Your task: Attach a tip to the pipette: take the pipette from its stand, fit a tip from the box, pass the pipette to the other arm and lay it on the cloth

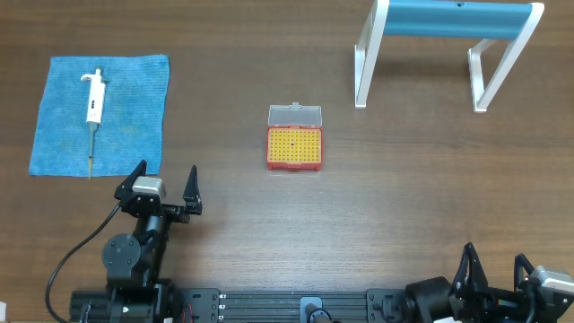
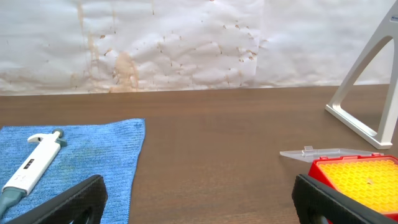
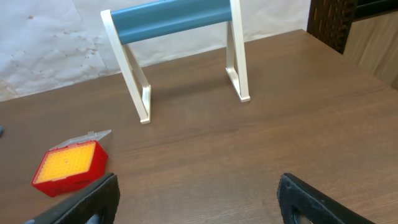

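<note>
Left gripper [image 1: 164, 176] jaws wide apart, nothing between them, raised near its base, just off the near right corner of the blue cloth [image 1: 134, 90]. Right gripper [image 1: 493, 262] jaws also apart and empty, by its own base at the right, well apart from everything. Pipette [image 1: 93, 100] lies flat about mid-cloth, head end away from me. Its yellow tip [image 1: 91, 160] points back toward the arms and ends close to the cloth's near edge; can't tell if the very end hangs past the hem. Tip box [image 1: 293, 148] sits mid-table with its lid [image 1: 294, 114] flipped open behind it, well apart from both grippers. Stand [image 1: 457, 20] far right, bar bare.

I'd call the task done, nothing left to grasp. Risks as I see them:
- Left fingers are near the cloth corner, so lowering that arm forward or left could catch the fabric and drag or roll the pipette.
- A roll could knock the tip loose if it's only lightly seated, which I can't judge from here.
- The open box could get clipped if either arm crosses the middle low
</note>
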Robot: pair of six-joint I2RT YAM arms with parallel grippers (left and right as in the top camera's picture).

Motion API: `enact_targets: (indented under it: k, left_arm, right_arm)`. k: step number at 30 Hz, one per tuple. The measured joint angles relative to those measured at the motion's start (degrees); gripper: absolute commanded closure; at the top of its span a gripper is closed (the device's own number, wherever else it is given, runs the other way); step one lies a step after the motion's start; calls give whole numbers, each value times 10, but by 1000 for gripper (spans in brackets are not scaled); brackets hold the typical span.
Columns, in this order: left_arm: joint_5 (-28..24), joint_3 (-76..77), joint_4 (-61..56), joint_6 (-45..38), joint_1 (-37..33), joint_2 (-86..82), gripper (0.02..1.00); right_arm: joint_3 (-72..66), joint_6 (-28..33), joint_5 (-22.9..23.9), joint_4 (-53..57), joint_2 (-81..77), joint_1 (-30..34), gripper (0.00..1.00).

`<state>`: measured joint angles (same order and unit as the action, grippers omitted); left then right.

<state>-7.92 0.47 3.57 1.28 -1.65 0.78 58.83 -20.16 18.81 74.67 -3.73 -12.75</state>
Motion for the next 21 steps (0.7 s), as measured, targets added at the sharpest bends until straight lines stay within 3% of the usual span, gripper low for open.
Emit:
enact_targets:
  k: [4, 8, 12, 16, 21]
  left_arm:
    - [0, 0, 0, 0, 0, 0, 56]
    - [0, 0, 0, 0, 0, 0, 56]
    - [0, 0, 0, 0, 0, -1, 56]
    - [0, 0, 0, 0, 0, -1, 56]
    - [0, 0, 0, 0, 0, -1, 56]
  right_arm:
    - [-4, 0, 0, -36, 0, 0, 176]
    - [-70, 33, -5, -298, 4, 35, 174]
    - [-224, 80, -50, -536, 5, 109, 174]
    - [-433, 94, -132, -759, 1, 148, 176]
    - [-566, 101, -177, -814, 0, 142, 176]
